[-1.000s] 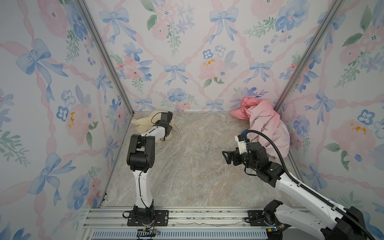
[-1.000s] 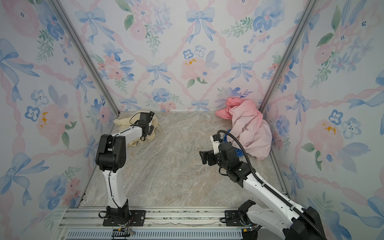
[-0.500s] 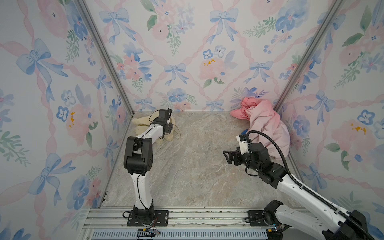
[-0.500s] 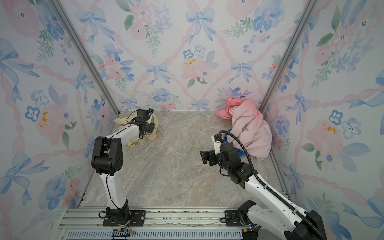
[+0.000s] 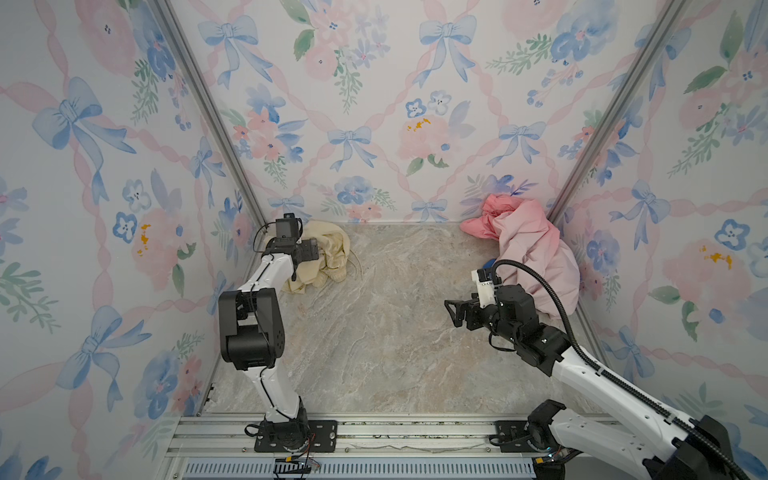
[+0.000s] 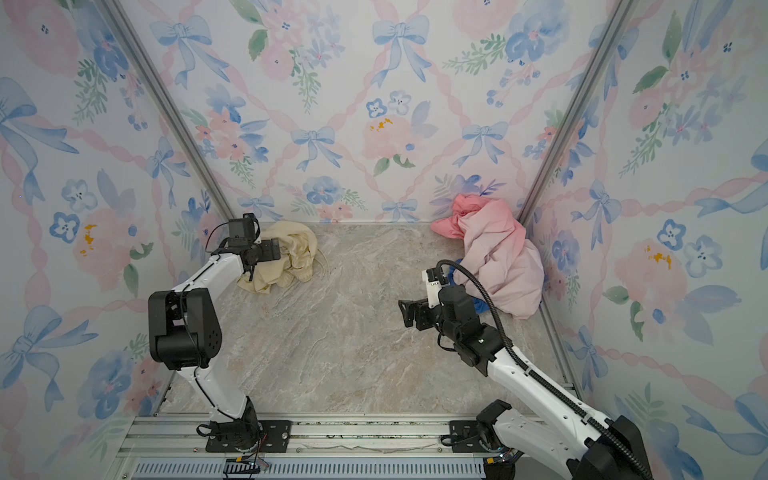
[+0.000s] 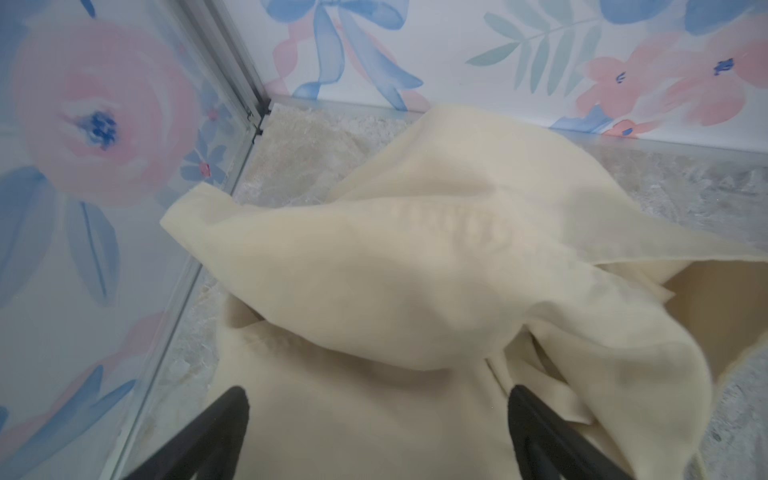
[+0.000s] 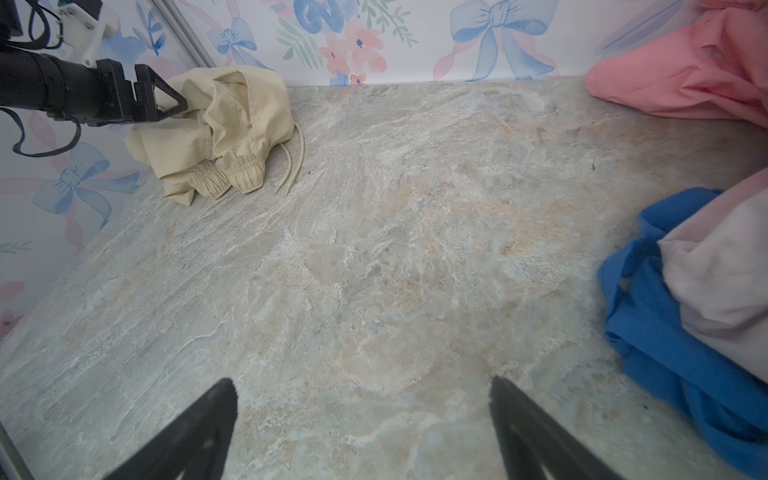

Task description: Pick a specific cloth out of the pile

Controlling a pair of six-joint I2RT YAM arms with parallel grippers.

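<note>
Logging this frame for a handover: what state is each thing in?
cloth: crumpled on the table, far left corner, not gripped.
pile: heaped in the far right corner, apart from the cloth.
left gripper: open, jaws spread over the cloth.
right gripper: open, empty, over bare table.

- Left arm (image 5: 266, 274) stretches far forward, left gripper (image 7: 378, 395) spread wide, pointing down
- Right arm (image 5: 582, 370) bends low, right gripper (image 8: 361, 386) spread wide, pointing left
</note>
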